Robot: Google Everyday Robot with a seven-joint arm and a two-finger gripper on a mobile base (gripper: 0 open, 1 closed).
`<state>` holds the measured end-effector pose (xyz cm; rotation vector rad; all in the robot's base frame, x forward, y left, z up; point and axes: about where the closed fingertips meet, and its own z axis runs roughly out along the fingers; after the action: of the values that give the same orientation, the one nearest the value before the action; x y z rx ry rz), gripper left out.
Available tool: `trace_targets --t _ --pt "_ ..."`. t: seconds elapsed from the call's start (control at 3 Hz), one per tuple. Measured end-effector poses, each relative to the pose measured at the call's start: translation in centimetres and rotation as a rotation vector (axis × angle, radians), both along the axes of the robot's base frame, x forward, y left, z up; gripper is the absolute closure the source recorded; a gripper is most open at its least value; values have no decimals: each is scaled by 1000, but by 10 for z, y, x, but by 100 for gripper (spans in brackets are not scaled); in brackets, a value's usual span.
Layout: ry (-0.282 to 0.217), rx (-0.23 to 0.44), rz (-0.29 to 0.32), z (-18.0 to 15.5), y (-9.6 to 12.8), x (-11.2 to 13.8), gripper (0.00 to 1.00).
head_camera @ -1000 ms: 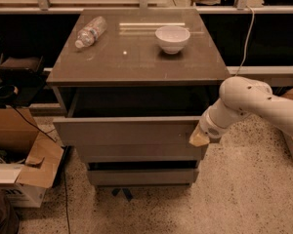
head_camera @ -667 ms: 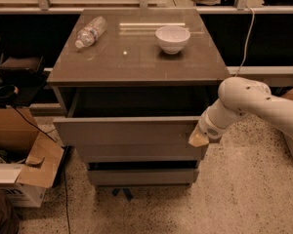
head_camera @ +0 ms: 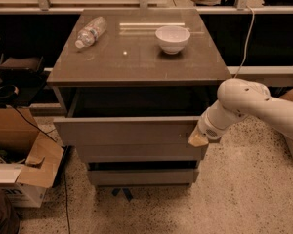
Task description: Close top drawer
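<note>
Top drawer (head_camera: 127, 130): pulled out from the grey cabinet (head_camera: 136, 67), its flat front well forward of the cabinet top, with a dark gap showing into the box behind it.
Gripper (head_camera: 198, 139): its tan tip is against the right end of the top drawer's front panel, low on the face near the corner. I cannot tell how far open it is, and it has nothing in its hold.
Arm (head_camera: 244, 101): white, coming in from the right, its rounded joint sitting higher than the drawer front and the wrist angled down and left.
Lower drawer fronts (head_camera: 139, 152): 2, shorter, set further back.
On top: 1 white bowl (head_camera: 173, 38), 1 plastic water bottle (head_camera: 91, 31) lying on its side.
Floor, left: open cardboard box (head_camera: 19, 165).
</note>
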<state>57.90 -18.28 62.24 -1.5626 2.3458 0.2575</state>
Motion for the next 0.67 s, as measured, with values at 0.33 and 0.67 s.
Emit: trace_targets --t 0.33,0.67 --pt "-21 25 -11 -6 8 22 84" --pt "-21 25 -11 -6 8 21 100"
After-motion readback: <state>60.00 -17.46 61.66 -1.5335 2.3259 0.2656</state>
